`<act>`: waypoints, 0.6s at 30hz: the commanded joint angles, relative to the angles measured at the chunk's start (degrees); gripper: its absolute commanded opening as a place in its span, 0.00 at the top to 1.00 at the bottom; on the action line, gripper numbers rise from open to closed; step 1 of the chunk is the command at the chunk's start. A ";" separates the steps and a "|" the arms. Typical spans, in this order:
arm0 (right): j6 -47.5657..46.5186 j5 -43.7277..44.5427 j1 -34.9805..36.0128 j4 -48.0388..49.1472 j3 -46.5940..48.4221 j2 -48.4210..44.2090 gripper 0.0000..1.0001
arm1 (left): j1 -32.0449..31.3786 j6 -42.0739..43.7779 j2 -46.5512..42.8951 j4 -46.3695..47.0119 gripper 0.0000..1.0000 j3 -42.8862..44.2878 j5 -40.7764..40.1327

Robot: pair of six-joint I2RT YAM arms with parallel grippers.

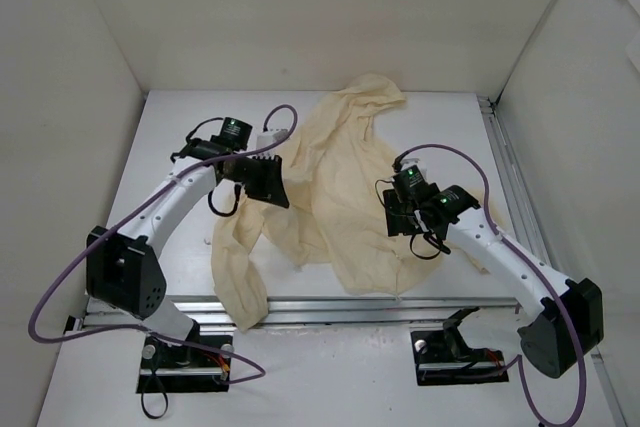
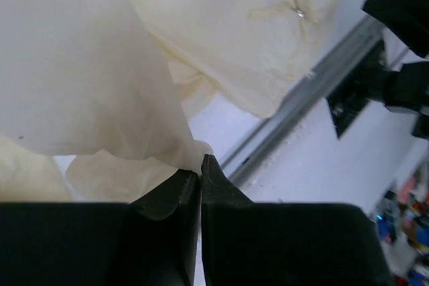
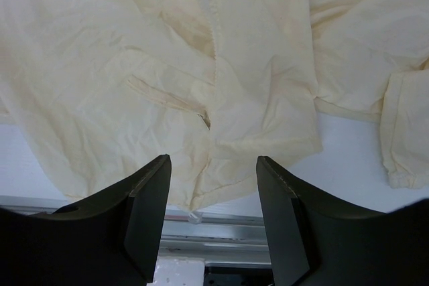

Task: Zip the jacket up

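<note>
- Jacket [image 1: 340, 187] of pale cream cloth lies crumpled across the middle of the white worktop [image 1: 180, 137], with its hood [image 1: 375, 92] toward 12 o'clock.
- One sleeve [image 1: 238, 282] trails toward 7 o'clock and drapes over the metal rail [image 1: 330, 307] at the near edge.
- Left arm [image 1: 175, 197] reaches to the jacket's 9 o'clock side. The left jaws are fully closed, and the wrist view shows a fold of the cloth pinched at their tips, with fabric spreading away from them.
- Right arm [image 1: 500, 247] comes in from 4 o'clock. The right jaws stand about half open over the lower front of the jacket, gripping nothing.
- Between those jaws the wrist view shows the two front panels meeting. A line of zipper teeth [image 3: 214, 25] runs away toward 12 o'clock, and the hem [image 3: 268, 159] lies close to the rail.
- A small metal piece [image 2: 299, 12] sits on the cloth in the left wrist view, too small to say what it is.
</note>
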 commanded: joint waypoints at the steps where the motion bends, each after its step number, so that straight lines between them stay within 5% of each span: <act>1: -1.18 -0.98 0.40 1.70 1.79 -1.75 0.49 | -0.06 -2.17 1.51 -0.30 1.00 -0.10 18.14; 3: -1.10 -1.51 0.32 1.70 1.71 -1.84 0.48 | -0.06 -4.28 2.74 5.67 0.99 -1.87 26.57; 10: -1.54 -1.69 0.40 1.61 1.44 -0.88 0.48 | -0.85 -10.96 7.66 26.57 0.98 -13.19 25.74; 18: -1.71 -0.98 0.40 1.70 1.27 -1.14 0.47 | 0.20 -10.44 17.86 32.76 0.94 -15.32 20.83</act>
